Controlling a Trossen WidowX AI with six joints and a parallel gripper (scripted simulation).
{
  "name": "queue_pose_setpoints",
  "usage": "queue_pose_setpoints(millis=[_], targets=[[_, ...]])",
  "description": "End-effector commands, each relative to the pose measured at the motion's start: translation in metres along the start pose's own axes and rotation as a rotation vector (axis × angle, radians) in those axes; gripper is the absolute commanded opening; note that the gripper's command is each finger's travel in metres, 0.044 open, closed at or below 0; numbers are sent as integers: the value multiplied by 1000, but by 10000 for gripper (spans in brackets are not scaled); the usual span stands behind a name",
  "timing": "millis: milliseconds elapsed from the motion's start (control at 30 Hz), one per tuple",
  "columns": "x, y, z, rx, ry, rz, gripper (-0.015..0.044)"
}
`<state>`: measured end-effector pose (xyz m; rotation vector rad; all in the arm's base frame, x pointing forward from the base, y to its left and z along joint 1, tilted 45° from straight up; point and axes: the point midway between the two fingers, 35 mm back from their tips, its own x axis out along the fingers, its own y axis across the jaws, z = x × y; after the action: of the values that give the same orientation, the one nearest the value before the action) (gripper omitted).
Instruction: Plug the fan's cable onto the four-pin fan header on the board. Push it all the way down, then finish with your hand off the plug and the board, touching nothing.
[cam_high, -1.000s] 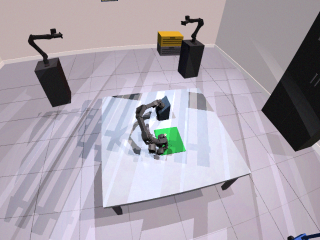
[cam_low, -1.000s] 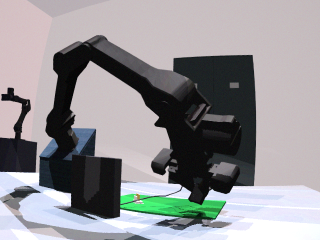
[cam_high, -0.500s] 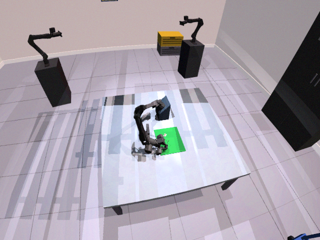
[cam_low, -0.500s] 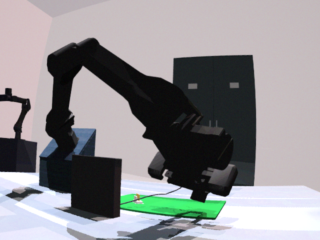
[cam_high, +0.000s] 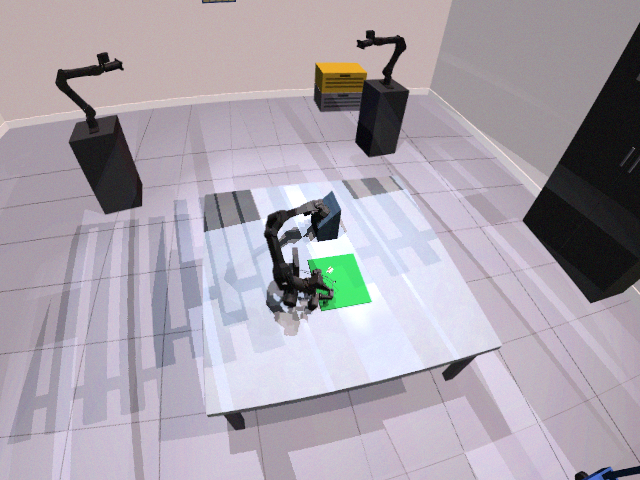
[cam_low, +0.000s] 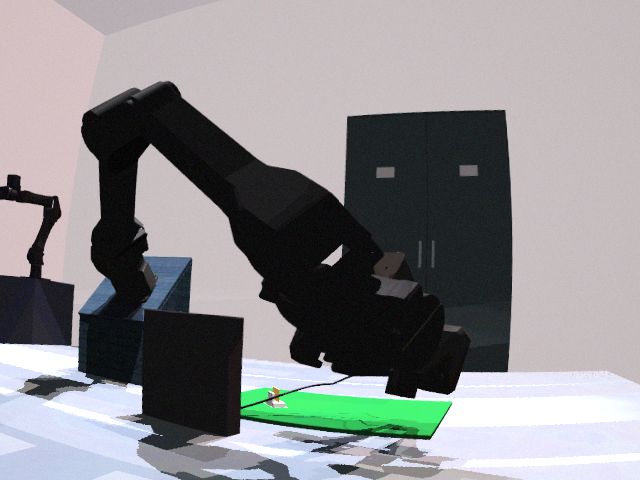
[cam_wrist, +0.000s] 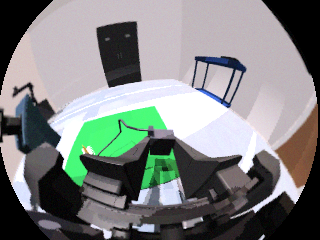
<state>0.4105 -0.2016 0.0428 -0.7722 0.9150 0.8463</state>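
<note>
My gripper is shut on the dark fan plug, which shows between the fingertips in the wrist view. It is held above the near part of the green board, off to one side of the header. The thin black cable runs from the plug in a bent line over the board. The small white header with a tan tab stands on the board, away from the plug. The arm hides the plug in the top and exterior views.
A dark upright block stands beside the board near the cable's far end. The arm is mounted on a blue slanted stand behind the board. A blue frame and a dark cabinet stand beyond the table.
</note>
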Motion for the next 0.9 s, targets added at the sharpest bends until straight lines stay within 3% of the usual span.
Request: queue_pose_setpoints(millis=[0,533,867], targets=[[-4,-1,0,-12,-46,-20,0],[-24,-6,-1,-62,-221,-117,0],[-24,-6,4,-55,-207,-109,0]])
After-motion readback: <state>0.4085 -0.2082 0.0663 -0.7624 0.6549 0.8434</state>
